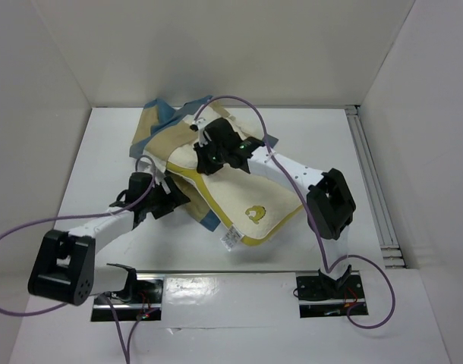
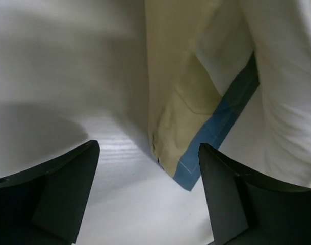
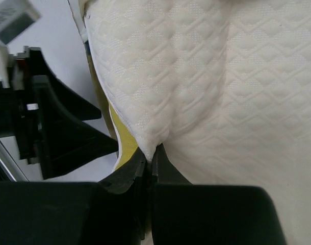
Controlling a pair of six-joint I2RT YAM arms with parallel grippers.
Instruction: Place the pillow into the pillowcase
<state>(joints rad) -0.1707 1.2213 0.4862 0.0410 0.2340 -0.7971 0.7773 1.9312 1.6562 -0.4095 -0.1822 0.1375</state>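
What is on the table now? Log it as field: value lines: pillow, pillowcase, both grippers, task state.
pillow: cream-white with a yellow edge band, lying across the pillowcase; the end with the logo and tag is uncovered
pillowcase: blue, tan and cream checks, crumpled under the pillow, one corner flat on the table
right gripper: shut, pinching a fold of the pillow's quilted surface
left gripper: open, above the pillowcase corner, holding nothing
task state: pillow mostly outside the pillowcase
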